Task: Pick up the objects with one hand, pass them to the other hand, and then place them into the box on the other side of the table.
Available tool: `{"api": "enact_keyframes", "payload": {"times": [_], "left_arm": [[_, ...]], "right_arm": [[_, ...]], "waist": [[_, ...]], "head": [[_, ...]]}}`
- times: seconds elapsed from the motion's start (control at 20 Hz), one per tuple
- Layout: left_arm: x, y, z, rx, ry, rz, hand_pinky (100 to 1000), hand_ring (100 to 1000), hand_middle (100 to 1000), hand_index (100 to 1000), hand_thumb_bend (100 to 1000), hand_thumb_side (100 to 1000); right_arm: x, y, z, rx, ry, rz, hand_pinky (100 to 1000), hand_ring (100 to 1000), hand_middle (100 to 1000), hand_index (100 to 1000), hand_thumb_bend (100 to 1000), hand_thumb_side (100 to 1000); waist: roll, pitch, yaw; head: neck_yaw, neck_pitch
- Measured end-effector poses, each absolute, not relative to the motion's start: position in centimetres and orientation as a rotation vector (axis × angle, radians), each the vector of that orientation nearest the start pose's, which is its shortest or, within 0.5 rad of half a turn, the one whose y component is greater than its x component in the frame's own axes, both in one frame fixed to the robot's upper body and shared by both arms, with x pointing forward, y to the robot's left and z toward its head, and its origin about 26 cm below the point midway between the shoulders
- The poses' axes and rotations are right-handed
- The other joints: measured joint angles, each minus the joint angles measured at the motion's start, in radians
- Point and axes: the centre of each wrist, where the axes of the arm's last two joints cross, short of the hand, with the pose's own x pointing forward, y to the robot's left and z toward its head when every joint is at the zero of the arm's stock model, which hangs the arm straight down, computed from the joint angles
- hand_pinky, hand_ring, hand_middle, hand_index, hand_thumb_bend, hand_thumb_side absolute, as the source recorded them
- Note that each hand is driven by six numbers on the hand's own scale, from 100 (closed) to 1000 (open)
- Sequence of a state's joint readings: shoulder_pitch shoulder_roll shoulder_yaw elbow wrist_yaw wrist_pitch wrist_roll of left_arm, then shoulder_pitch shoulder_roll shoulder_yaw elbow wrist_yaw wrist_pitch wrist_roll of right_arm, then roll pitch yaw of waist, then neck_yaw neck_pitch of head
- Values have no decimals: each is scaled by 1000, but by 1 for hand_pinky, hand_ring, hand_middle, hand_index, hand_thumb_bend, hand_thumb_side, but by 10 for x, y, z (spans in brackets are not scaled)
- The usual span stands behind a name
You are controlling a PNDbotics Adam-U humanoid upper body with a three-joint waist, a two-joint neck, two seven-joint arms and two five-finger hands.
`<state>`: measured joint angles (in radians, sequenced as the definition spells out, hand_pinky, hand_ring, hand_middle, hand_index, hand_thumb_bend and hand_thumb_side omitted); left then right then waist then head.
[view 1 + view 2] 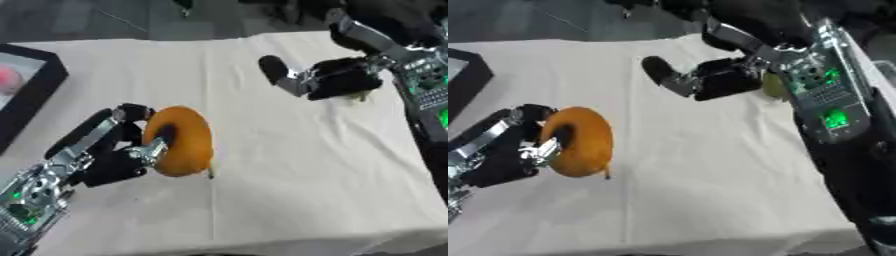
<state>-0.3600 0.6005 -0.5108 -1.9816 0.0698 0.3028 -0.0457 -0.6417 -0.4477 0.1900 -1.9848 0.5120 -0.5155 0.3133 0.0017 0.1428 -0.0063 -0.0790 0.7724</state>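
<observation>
Already the left hand point(109, 150) has its fingers curled round the round orange fruit at the near left, held above the table point(306, 165), just right of the black box point(35, 95), while the right hand point(328, 77) hovers far right, fingers relaxed, well apart.

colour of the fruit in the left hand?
Orange-brown fruit, held by the left robot hand; left eye view shows it best.

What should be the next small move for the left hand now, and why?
Probably carry the fruit left toward the box. The left hand already has its fingers curled round it above the cloth, and the right hand is apart, so the pass looks done.
</observation>
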Motion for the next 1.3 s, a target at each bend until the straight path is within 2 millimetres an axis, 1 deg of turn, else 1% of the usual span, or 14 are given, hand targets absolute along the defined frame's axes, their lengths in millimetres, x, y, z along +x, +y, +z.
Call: {"api": "enact_keyframes", "payload": {"times": [0.1, 0.2, 0.35, 0.55, 0.65, 0.8, 0.85, 0.9, 0.95, 1.0, 1.1, 1.15, 1.25, 1.3], "left_arm": [[283, 200, 160, 35, -1733, -946, 431, 100, 524, 560, 100, 445], [284, 213, 159, 116, -1732, -899, 438, 100, 526, 563, 100, 360], [290, 244, 164, 384, -1705, -781, 440, 100, 531, 567, 100, 284], [309, 296, 176, 852, -1570, -522, 454, 100, 529, 571, 100, 201], [325, 327, 181, 1059, -1467, -375, 466, 100, 536, 581, 100, 198], [344, 377, 180, 1219, -1328, -234, 497, 100, 602, 651, 100, 215], [349, 393, 177, 1247, -1289, -199, 522, 100, 653, 695, 100, 250], [352, 407, 174, 1270, -1250, -169, 580, 100, 764, 788, 100, 356], [355, 419, 171, 1285, -1209, -146, 652, 100, 871, 909, 201, 506], [357, 429, 167, 1291, -1166, -132, 691, 100, 921, 954, 313, 591], [358, 443, 161, 1298, -1091, -117, 716, 100, 971, 993, 425, 679], [359, 448, 161, 1309, -1067, -114, 728, 100, 996, 1000, 453, 725], [360, 453, 165, 1333, -1050, -108, 729, 100, 1000, 1000, 458, 797], [360, 454, 168, 1342, -1054, -105, 724, 100, 1000, 1000, 450, 800]], "right_arm": [[312, -207, 282, 575, 2630, -1600, 809, 810, 857, 954, 100, 100], [312, -217, 278, 617, 2675, -1590, 793, 796, 839, 941, 100, 100], [312, -233, 268, 691, 2745, -1577, 780, 785, 826, 934, 100, 100], [310, -251, 253, 789, 2808, -1580, 768, 776, 810, 925, 100, 100], [309, -258, 246, 825, 2828, -1585, 764, 773, 806, 922, 100, 100], [307, -263, 239, 847, 2852, -1589, 757, 769, 799, 917, 100, 100], [307, -264, 237, 850, 2858, -1590, 756, 768, 798, 915, 100, 100], [306, -265, 236, 852, 2864, -1589, 755, 767, 796, 913, 100, 100], [306, -266, 235, 856, 2868, -1588, 753, 764, 792, 912, 100, 100], [306, -267, 234, 856, 2871, -1590, 752, 763, 788, 910, 100, 101], [305, -268, 231, 857, 2879, -1594, 752, 762, 785, 909, 100, 119], [305, -268, 230, 858, 2882, -1597, 752, 761, 784, 909, 100, 123], [305, -269, 228, 862, 2890, -1602, 751, 759, 778, 907, 100, 132], [304, -270, 227, 867, 2894, -1605, 751, 759, 778, 907, 100, 134]], "waist": [[0, 0, -2], [-1, 0, -7], [2, -6, -12], [8, -12, -27], [9, -14, -41], [7, -13, -66], [6, -13, -73], [5, -11, -79], [3, -9, -85], [2, -6, -90], [1, -2, -95], [0, -2, -96], [-3, -2, -96], [-3, -2, -95]], "head": [[7, 0], [21, 0], [68, 0], [147, 0], [183, 0], [232, -1], [246, -2], [257, -8], [268, -16], [276, -23], [286, -35], [289, -39], [289, -46], [287, -46]]}}
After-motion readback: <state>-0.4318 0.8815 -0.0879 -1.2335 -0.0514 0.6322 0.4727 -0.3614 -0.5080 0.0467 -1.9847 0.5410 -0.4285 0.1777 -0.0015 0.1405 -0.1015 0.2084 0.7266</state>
